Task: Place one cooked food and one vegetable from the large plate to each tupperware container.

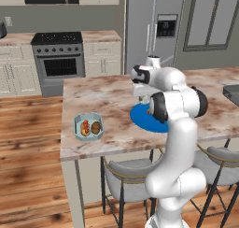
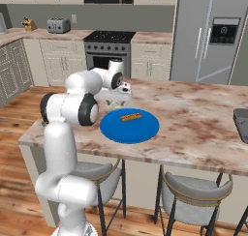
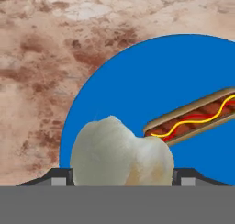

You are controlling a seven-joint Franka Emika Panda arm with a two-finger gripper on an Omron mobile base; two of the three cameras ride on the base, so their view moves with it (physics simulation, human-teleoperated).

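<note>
Hand view: the claw [image 3: 121,179] is clenched on a pale, lumpy vegetable [image 3: 120,154], held over the large plate [image 3: 151,85] near its 9 o'clock edge, with a hot dog [image 3: 195,115] lying on the plate toward 12 o'clock. In the left base view, the pale blue-grey tub [image 1: 88,126] sits on the counter [image 1: 107,98] at 9 o'clock of the plate, well apart, holding two foods.

Marble island counter [image 1: 107,98], wood floor [image 1: 28,129], stove [image 1: 58,59], steel fridge [image 2: 208,34].
</note>
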